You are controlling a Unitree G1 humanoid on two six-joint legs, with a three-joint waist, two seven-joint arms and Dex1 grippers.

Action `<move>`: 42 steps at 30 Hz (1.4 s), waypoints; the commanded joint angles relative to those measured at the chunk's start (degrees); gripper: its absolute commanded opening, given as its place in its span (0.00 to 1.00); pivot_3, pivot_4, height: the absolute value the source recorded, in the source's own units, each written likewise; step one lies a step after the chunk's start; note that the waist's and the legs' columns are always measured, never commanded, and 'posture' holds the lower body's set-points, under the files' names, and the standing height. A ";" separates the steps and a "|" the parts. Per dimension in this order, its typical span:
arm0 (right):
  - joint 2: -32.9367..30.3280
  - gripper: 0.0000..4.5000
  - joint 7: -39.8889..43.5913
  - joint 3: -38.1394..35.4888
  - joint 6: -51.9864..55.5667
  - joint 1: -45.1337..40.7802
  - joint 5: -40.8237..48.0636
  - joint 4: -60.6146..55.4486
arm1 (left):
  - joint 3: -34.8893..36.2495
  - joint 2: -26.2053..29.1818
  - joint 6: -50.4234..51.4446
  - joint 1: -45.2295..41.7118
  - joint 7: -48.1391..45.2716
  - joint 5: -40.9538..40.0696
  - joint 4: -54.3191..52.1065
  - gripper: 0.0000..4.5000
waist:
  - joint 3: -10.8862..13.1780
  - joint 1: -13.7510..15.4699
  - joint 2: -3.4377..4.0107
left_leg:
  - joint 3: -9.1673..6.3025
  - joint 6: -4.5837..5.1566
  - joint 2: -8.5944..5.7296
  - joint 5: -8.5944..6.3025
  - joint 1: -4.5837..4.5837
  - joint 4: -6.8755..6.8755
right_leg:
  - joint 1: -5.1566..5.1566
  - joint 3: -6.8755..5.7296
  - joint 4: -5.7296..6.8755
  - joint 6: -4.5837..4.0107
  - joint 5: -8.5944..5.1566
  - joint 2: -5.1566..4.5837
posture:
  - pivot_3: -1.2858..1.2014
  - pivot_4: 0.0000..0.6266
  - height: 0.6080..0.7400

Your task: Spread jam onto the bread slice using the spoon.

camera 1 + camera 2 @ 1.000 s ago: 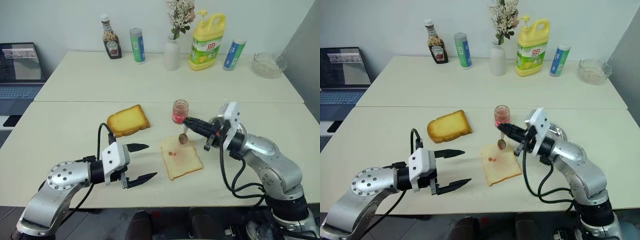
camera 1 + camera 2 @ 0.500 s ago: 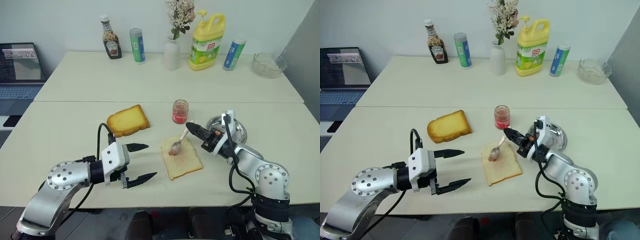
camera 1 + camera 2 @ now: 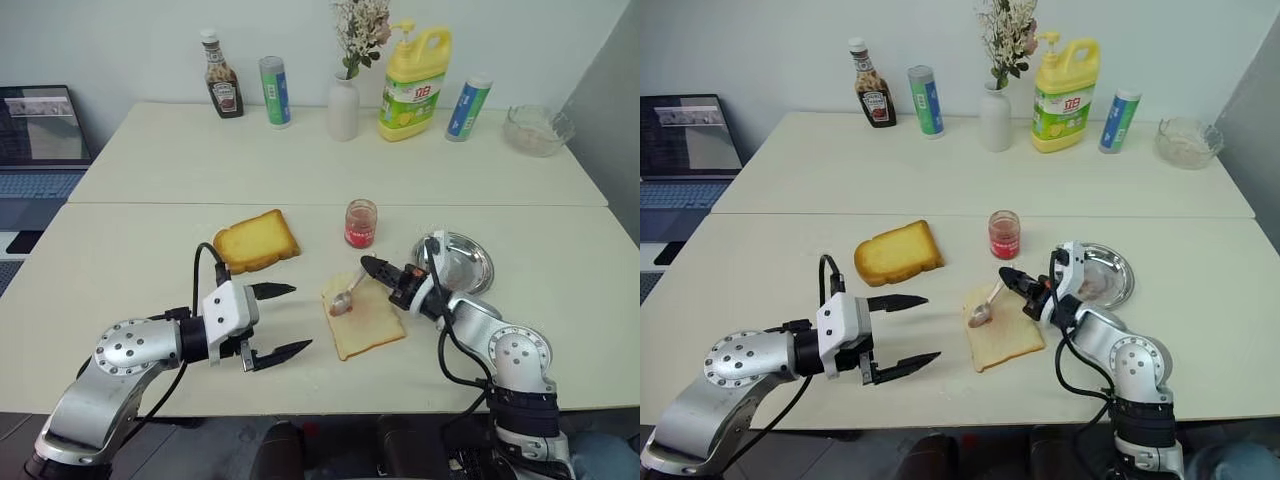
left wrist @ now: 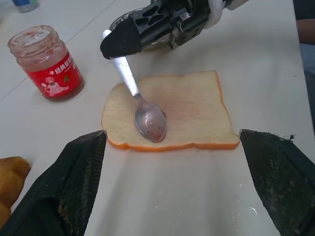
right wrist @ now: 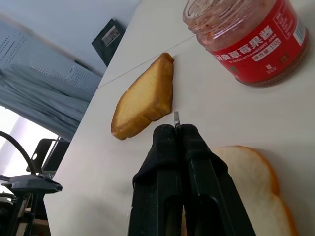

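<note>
Silver spoon sits pinched by its handle end in the right gripper, fingers clamped tight on it. Bowl lies face up on the bread slice, near the slice's left edge in the head views, with a thin reddish smear in the bowl and a faint pink patch on the crumb next to it. Slice lies flat on the front table, between the two arms.

Jam jar stands upright and lidless just behind the slice, apart from it, red label facing out; jam coats the inside of the glass. Round steel dish sits just right of the right gripper; whether the arm touches it I can't tell.

Left gripper hovers left of the slice, fingers spread wide, holding nothing. Nothing lies between it and the bread.

Thick golden toast piece lies left of the jar and behind the left gripper, well clear of the slice.

Back table row, all far from the work area: ketchup bottle, green tube, white vase with dried flowers, yellow detergent jug, second tube, glass bowl. Laptop at the far left, off the table.
</note>
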 commanded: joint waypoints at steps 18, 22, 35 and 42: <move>3.26 0.01 -10.35 -9.32 -3.46 -4.62 6.24 7.36 | -0.03 0.65 -0.02 -0.63 -1.55 -0.40 -1.59 1.00 | -0.01 -0.06 0.00 | 0.02 0.00 0.01 0.00 0.01 0.00 | 0.00 0.03 0.01 0.00 0.01 0.03 | 0.52 0.24 1.00; 1.44 0.01 -9.21 -8.84 2.38 -1.33 13.18 3.95 | -0.08 0.70 0.01 -0.90 -1.75 -0.43 -1.44 1.00 | -0.01 -0.04 0.00 | 0.01 0.00 0.02 0.00 0.01 -0.01 | 0.00 0.03 0.00 0.00 0.01 0.02 | 0.52 0.24 1.00; -5.56 0.01 -7.43 -6.93 3.07 1.60 15.51 1.47 | -0.78 1.02 -1.04 -1.00 -4.01 0.06 -0.87 1.00 | -0.01 -0.30 0.00 | 0.01 0.01 0.05 0.00 0.03 -0.01 | 0.01 0.04 0.01 0.01 0.01 0.10 | 0.52 0.24 1.00; -1.17 0.01 -10.28 -7.69 -3.36 -4.45 11.04 7.78 | -0.18 1.58 -3.37 0.93 -5.71 1.00 -0.10 1.00 | -0.01 -0.86 0.00 | 0.03 0.01 0.05 0.00 0.01 -0.01 | -0.02 0.06 -0.01 0.00 0.01 0.10 | 0.52 0.24 1.00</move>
